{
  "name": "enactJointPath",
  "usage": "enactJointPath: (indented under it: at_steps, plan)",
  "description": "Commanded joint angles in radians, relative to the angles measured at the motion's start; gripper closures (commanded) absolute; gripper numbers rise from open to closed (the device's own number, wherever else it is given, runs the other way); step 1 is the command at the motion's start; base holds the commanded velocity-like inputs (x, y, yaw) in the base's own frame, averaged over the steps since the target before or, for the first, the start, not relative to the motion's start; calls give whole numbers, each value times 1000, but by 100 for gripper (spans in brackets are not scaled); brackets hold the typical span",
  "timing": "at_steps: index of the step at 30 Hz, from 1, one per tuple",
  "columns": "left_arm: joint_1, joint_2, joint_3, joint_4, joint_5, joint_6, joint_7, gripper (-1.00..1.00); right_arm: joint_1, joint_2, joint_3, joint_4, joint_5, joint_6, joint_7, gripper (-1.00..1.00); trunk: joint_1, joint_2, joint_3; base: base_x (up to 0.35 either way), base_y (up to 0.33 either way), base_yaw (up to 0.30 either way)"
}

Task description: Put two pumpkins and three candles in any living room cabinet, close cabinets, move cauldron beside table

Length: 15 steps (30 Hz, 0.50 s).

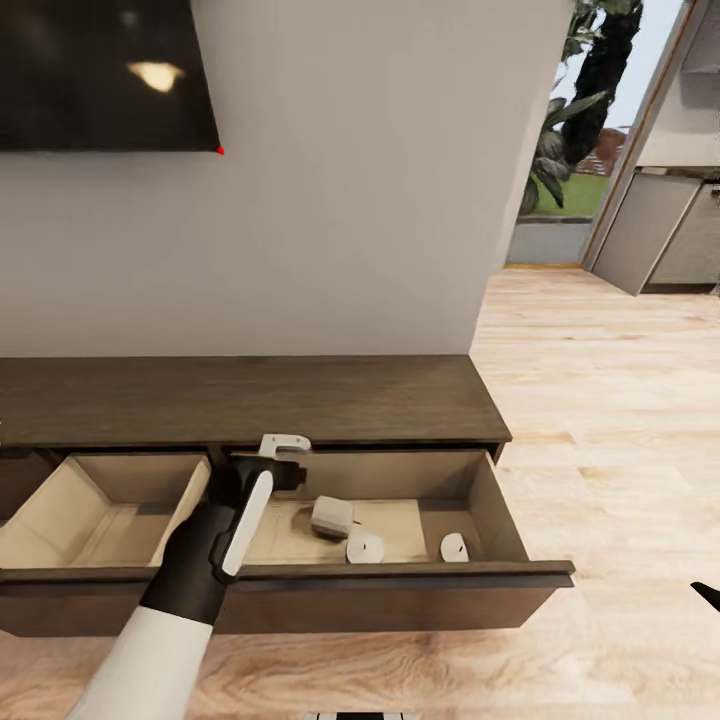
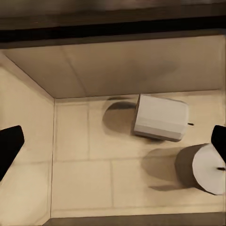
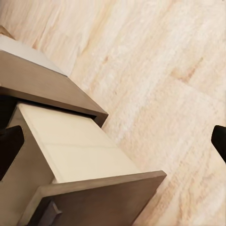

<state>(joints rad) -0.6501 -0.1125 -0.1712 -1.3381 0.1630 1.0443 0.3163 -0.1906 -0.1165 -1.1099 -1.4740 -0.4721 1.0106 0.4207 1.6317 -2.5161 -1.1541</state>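
We had three candles (image 1: 365, 546) lying in the cabinet's (image 1: 250, 400) open right drawer (image 1: 500, 510), our left end effector (image 1: 284, 442) released above it, with drawers unclosed and pumpkins and cauldron pending.

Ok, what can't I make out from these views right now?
- Left drawer: head view edge cuts off its far-left end.
- Right drawer: left arm hides its left interior.
- Right claw: head view shows just a tip; state unclear.
- Third candle: too small to judge its pose.
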Motion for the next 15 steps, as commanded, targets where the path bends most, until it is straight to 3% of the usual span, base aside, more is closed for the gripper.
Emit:
enactJointPath:
  at_steps: [1,4,15]
  plan:
    - [5,0,-1,-15,10,3,10,-100,-1,0,-2,0,9,5,10,-100,-1,0,3,-5,0,0]
    - [33,0,-3,-89,10,3,10,-100,-1,0,-2,0,9,5,10,-100,-2,1,15,-112,0,0]
    - [48,1,-8,-134,16,3,10,-100,-1,0,-2,0,9,5,21,-100,-7,3,57,-169,0,0]
